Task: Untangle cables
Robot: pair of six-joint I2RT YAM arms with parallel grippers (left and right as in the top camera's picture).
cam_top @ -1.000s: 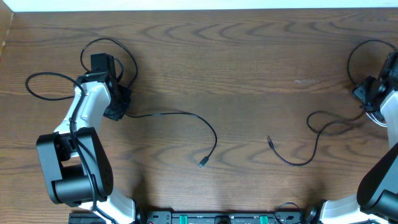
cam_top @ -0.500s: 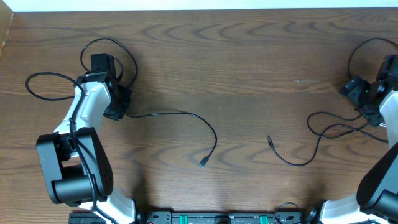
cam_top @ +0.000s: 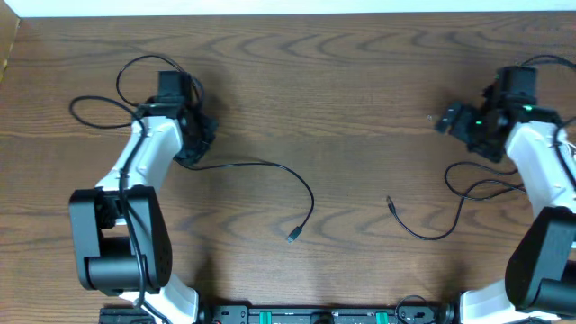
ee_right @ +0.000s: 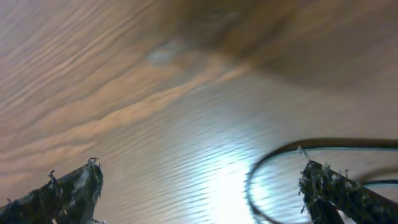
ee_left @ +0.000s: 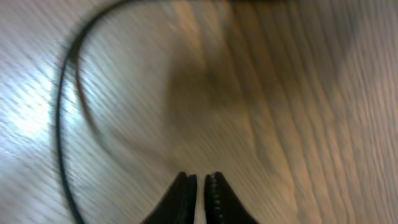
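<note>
**Presently: two black cables lying apart, one pincer shut, one spread wide**

Left side. My left pincer (cam_top: 191, 144) stands low over the table (cam_top: 360, 72) with its jaws drawn together. The blurred wrist view shows no cord plainly between the tips, so I cannot say that anything is pinched. The left black cable (cam_top: 261, 163) loops behind that pincer, passes by it and trails to a plug end nearer the table's middle.

Right side. My right pincer (cam_top: 454, 121) is spread wide and grips nothing. Its wrist view shows a bend of cord between the two fingers, nearer the right one. The right black cable (cam_top: 432, 237) lies on the table nearer my base, its plug pointing toward the middle.

Finding. The two black cords lie well apart and do not cross, each on its own half, which I judge is the arrangement intended. A white cord I cannot pick out with confidence.
</note>
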